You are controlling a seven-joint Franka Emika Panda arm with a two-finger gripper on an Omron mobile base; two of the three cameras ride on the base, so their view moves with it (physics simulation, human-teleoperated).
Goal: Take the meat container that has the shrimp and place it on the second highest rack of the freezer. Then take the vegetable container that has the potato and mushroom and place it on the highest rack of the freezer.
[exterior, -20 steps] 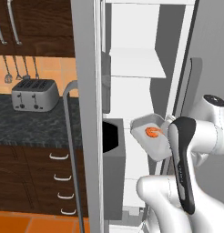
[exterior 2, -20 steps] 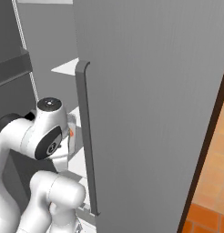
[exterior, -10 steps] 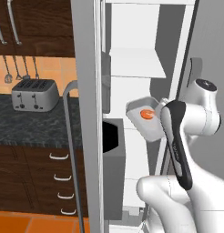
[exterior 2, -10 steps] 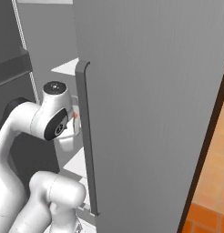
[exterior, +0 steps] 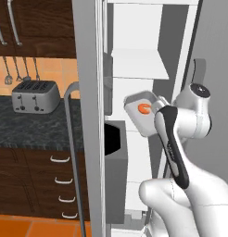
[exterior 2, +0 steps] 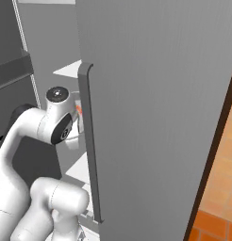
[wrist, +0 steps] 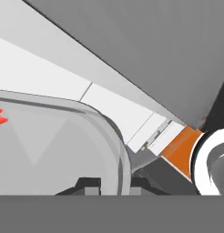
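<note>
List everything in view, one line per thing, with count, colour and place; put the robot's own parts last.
meat container: one, grey, tilted, held up inside the open freezer.
shrimp: one, orange, in the meat container.
freezer: one, grey, white interior, door open.
shelf: one, white, above the container.
toaster: one, silver, on the dark counter at left.
utensils: several, grey, hanging above the toaster.
drawers: dark wood, white handles, under the counter.
arm: one, white, reaching into the freezer.
claw: one, dark, shut on the container's rim.
</note>
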